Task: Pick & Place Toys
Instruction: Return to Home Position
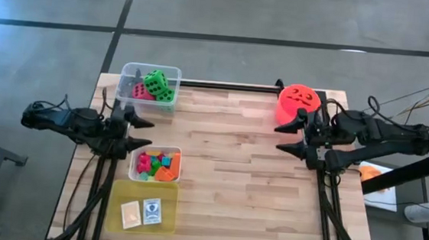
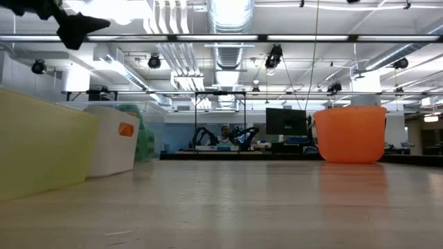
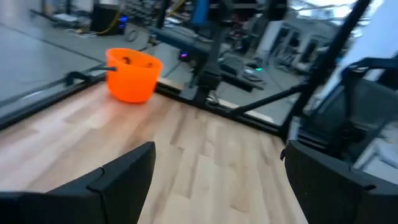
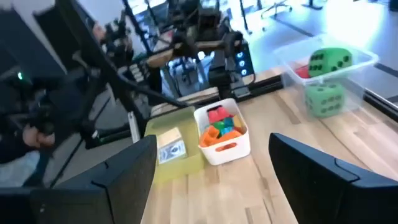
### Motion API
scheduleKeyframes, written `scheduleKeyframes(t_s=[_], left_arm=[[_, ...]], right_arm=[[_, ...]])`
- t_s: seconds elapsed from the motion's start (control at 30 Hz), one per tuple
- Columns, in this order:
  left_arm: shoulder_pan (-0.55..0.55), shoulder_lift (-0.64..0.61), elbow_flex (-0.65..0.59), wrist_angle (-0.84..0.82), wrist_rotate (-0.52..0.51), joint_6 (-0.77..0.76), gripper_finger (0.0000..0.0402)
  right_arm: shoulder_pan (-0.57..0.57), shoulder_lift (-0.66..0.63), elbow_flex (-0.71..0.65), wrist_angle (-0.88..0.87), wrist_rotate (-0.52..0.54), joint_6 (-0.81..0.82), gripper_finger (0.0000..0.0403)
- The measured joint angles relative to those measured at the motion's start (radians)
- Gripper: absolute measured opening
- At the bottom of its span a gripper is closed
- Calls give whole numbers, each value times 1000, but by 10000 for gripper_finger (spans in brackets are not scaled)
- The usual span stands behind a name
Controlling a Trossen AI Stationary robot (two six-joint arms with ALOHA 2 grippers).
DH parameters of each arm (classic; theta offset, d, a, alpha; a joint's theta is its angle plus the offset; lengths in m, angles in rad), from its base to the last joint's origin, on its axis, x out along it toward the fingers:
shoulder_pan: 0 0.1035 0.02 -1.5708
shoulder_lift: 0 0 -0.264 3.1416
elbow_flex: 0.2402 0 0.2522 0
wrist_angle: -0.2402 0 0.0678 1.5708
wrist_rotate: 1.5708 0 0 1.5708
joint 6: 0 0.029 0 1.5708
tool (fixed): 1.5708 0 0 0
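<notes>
High view: left gripper (image 1: 150, 133) and right gripper (image 1: 277, 138) hang open and empty. Print on the cards (image 1: 141, 212), lower left, is unreadable; the green die (image 1: 158, 85) partly hides the pink die (image 1: 138, 91).

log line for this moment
left gripper open, empty, table's left | right gripper open, empty, near bucket | blocks in white bin | dice in clear tub
</notes>
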Motion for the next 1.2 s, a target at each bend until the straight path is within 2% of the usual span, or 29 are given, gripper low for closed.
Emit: scheduleKeyframes(t_s=[0.17, 0.3, 0.5, 0.63, 0.8, 0.97, 1.2], left_arm=[[0, -113, -107, 12, 33, -34, 342], [0, -196, -142, -7, 26, -37, 342], [0, -306, -173, -57, 22, -42, 342], [1, -295, -214, -27, 8, -70, 342], [1, -295, -283, -1, 7, -125, 342], [1, -305, -364, 109, 36, -91, 342], [0, -301, -476, 306, 162, -29, 342]], right_arm=[[1, -139, -161, 105, 18, 28, 302], [0, -245, -251, 107, 85, 60, 302], [0, -387, -350, 144, 88, 41, 302], [1, -450, -418, 172, 79, 32, 302], [2, -499, -531, 300, 50, 49, 302], [2, -550, -636, 376, 28, 62, 302], [2, -621, -794, 548, -8, 86, 302]])
